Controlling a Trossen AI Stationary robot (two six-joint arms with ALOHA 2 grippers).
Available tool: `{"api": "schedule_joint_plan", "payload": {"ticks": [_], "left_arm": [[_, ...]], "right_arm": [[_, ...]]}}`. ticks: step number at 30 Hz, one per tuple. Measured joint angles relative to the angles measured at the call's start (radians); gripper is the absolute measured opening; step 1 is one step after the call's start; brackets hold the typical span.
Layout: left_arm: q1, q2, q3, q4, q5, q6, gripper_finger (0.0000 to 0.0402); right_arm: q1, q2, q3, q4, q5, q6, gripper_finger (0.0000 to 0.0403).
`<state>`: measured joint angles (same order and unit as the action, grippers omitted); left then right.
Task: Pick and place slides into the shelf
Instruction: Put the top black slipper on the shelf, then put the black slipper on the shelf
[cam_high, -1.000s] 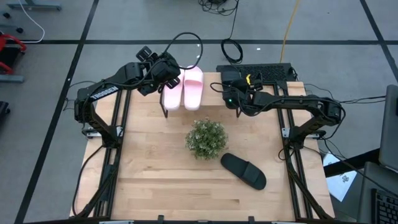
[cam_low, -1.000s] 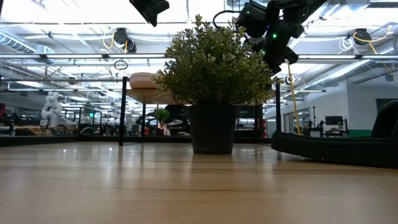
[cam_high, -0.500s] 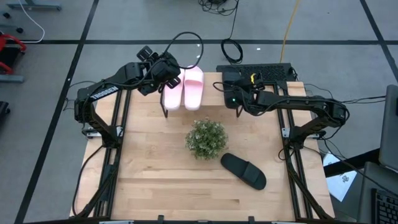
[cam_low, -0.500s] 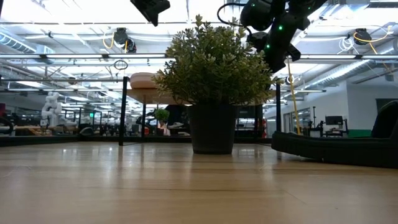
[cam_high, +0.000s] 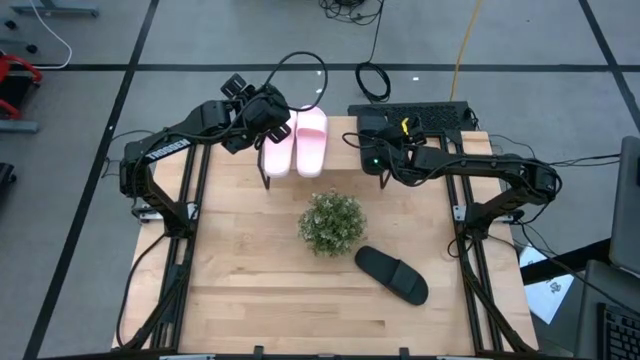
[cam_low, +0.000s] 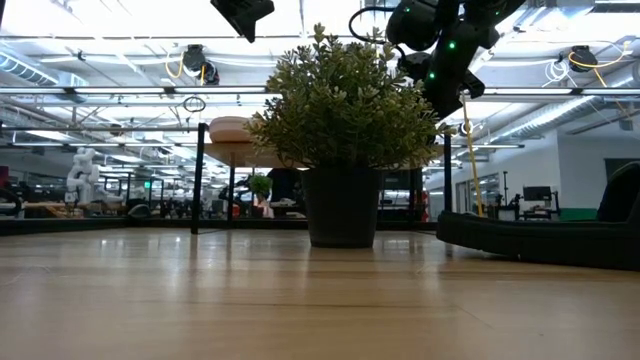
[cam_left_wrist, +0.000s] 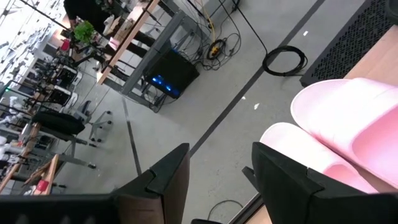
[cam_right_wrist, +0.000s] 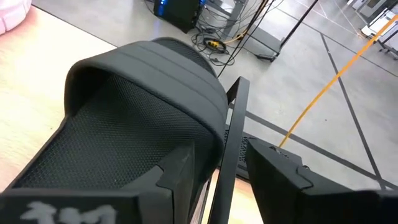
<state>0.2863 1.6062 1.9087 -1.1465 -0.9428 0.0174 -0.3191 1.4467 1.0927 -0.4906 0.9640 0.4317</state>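
Note:
Two pale pink slides (cam_high: 296, 143) lie side by side on the shelf (cam_high: 342, 160) at the table's far edge. One black slide (cam_right_wrist: 134, 124) lies on the shelf's right part, close in front of my right gripper (cam_right_wrist: 224, 155), which is open above it (cam_high: 373, 148). The other black slide (cam_high: 392, 273) lies flat on the tabletop, near and right of the plant. My left gripper (cam_left_wrist: 221, 152) is open and hovers just left of the pink slides (cam_left_wrist: 339, 127), touching nothing; the high view shows this gripper (cam_high: 268, 122) above the shelf's left end. My right gripper is open, its fingers slanting down from the right. One finger (cam_right_wrist: 183, 171) overlaps the side edge of the black slide's strap (cam_right_wrist: 208, 118) in the wrist view. I cannot tell whether it touches. The slide rests on the shelf.
A bushy green plant (cam_high: 332, 222) in a dark pot stands at the table's middle, between the shelf and the black slide on the tabletop. A thin black shelf bar (cam_right_wrist: 229, 146) runs between my right fingers. Bare wood spreads over the table's near and left parts.
My right gripper has risen a little and drawn slightly to the right over the shelf's right part, then stayed put. The left arm and all the slides have kept still.

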Motion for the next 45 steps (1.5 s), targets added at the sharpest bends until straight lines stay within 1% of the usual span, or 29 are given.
{"api": "schedule_joint_plan", "payload": {"ticks": [13, 23, 28, 34, 45], "left_arm": [[0.000, 0.000, 0.000, 0.002, 0.001, 0.000, 0.0182], [-0.001, 0.000, 0.000, 0.035, 0.002, 0.006, 0.0182], [-0.001, 0.000, 0.000, 0.053, 0.003, 0.023, 0.0182], [-0.001, 0.000, 0.000, 0.053, 0.003, 0.022, 0.0182], [-0.008, 0.000, 0.000, 0.053, 0.003, 0.018, 0.0182]], "right_arm": [[0.000, -0.068, 0.000, -0.024, 0.004, -0.020, 0.0132], [0.000, -0.067, 0.000, -0.044, -0.002, -0.032, 0.0132], [0.000, -0.067, 0.000, -0.016, -0.077, -0.102, 0.0132], [-0.013, -0.064, 0.000, -0.008, -0.076, -0.130, 0.0132], [-0.064, -0.064, 0.000, -0.037, -0.077, -0.130, 0.0132]]}}
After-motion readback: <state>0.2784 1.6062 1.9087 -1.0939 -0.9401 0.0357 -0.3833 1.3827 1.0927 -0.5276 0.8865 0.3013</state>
